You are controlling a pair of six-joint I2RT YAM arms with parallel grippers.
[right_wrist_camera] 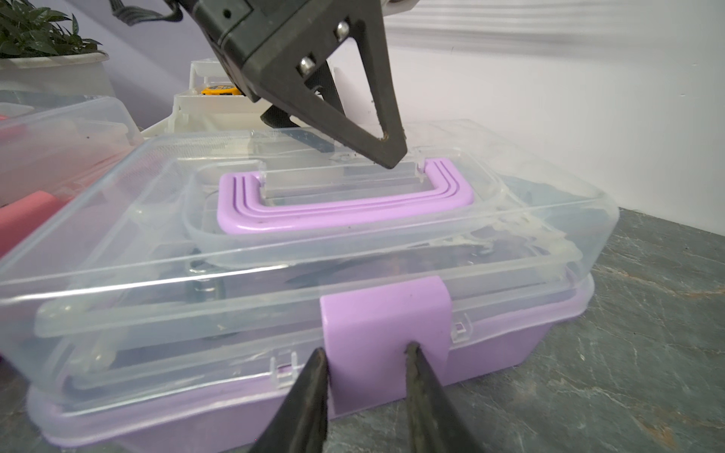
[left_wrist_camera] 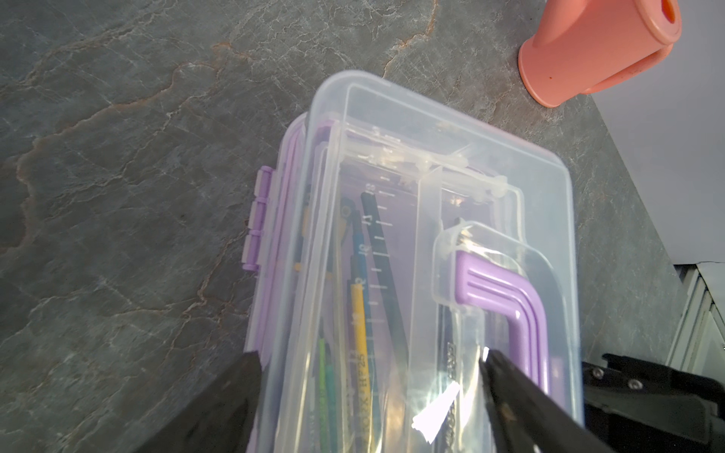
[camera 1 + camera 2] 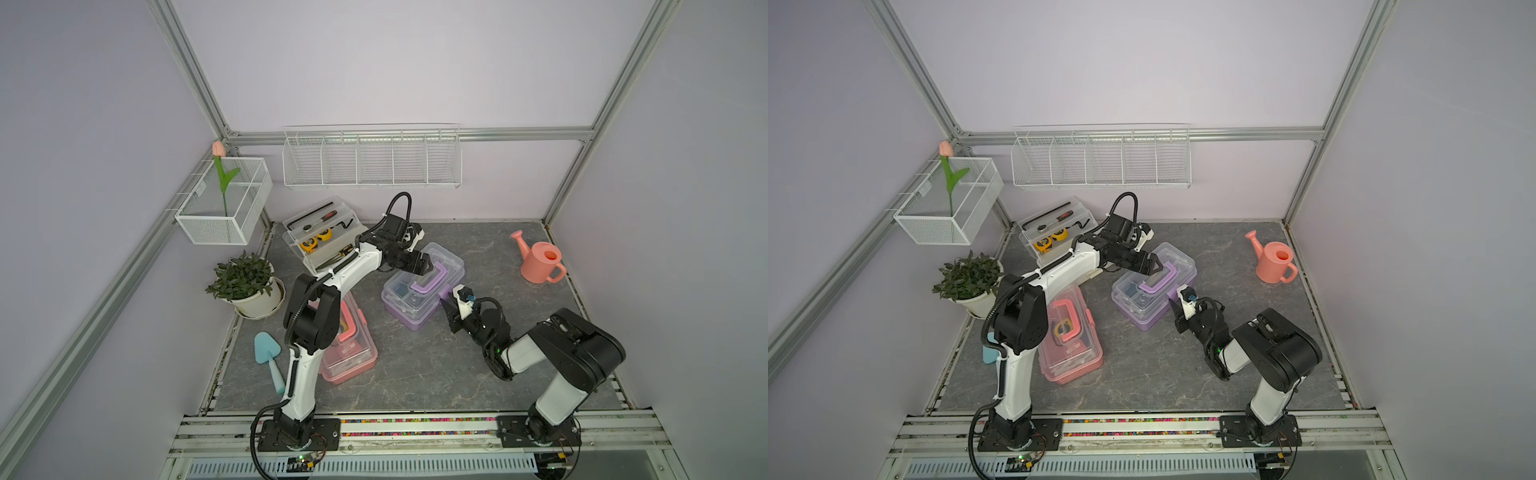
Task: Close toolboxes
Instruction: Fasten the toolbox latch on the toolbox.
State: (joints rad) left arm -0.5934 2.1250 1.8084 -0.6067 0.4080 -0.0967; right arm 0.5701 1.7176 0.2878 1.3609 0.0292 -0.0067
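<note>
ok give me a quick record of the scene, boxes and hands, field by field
purple box: clear lid down
purple latch: folded down over the front; cannot tell if snapped
left hand: open, at the lid by the handle
right hand: fingers apart, tips at the purple latch
white box: back left, open, tools showing
pink box: front left, lid down, partly hidden
other items: watering can, potted plant, trowel
</note>
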